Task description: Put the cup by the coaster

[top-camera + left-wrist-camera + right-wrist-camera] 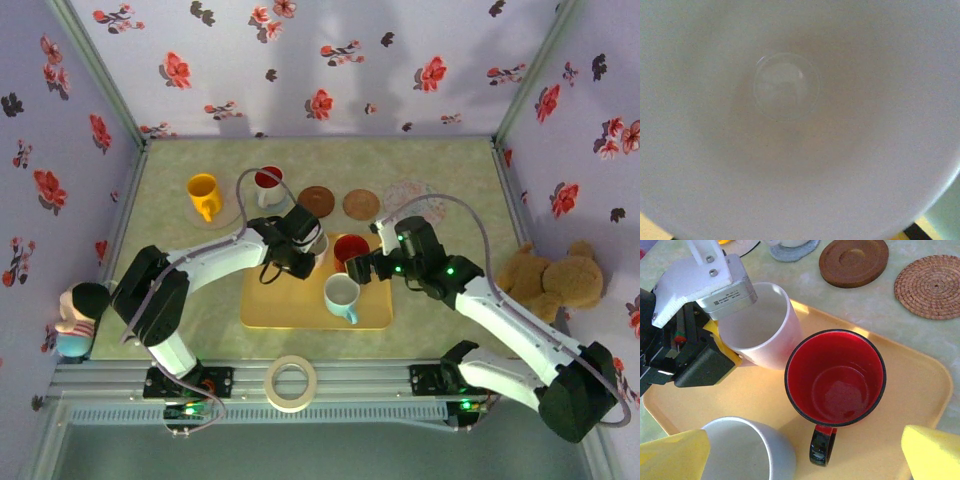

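A white cup (318, 243) stands on the yellow tray (270, 310) at its back edge. My left gripper (303, 247) is shut on its wall, with one yellow pad (722, 340) pressed against the outside of the cup (775, 335). The left wrist view looks straight down into that cup (790, 100). Behind the tray lie a brown wooden coaster (317, 200) (854, 261), a woven coaster (361, 204) (932, 286) and a pale lacy one (410, 197). My right gripper (362, 265) (805, 455) hangs open above the tray, over the handle of a red mug (835, 375).
A pale grey cup (342, 295) (740, 450) shares the tray (920, 390) with the red mug (351, 248). A yellow mug (203, 195) and a white mug with a red inside (268, 185) stand at the back left. A tape roll (291, 382), teddy bear (550, 275) and doll (78, 315) border the table.
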Available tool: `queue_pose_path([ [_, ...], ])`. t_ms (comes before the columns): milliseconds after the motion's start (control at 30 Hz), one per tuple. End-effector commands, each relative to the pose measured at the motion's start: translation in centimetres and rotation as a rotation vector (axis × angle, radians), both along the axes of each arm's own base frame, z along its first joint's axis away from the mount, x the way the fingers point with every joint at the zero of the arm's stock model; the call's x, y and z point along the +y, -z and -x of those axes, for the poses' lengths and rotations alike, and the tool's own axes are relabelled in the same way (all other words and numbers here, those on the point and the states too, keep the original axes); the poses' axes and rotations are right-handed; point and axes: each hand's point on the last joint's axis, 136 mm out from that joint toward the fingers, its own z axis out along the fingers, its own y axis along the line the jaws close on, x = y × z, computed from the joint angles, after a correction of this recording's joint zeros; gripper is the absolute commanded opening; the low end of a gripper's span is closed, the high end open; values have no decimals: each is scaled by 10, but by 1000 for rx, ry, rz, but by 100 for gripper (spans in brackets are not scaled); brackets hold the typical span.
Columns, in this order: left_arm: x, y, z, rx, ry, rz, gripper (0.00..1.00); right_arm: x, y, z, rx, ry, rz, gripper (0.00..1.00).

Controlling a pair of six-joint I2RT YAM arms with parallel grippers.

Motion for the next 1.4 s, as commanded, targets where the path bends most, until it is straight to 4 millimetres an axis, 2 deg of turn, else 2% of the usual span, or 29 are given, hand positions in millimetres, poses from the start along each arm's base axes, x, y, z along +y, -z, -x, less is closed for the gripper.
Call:
queue_pose_path([
  [0,1,-4,-6,-31,5,-27,19,6,-17,-5,-45,-23,-21,99],
  [400,3,-5,-9,-53,-20,-17,0,5,-14,-3,-45,-14,-33,99],
  [700,9,-16,-13,-99,-44,-15,0,4,-18,-6,-70,0,-40,99],
  [1367,24,-82,-57,-246,-141,94,0,11,-45,-26,-147,43,-93,99],
])
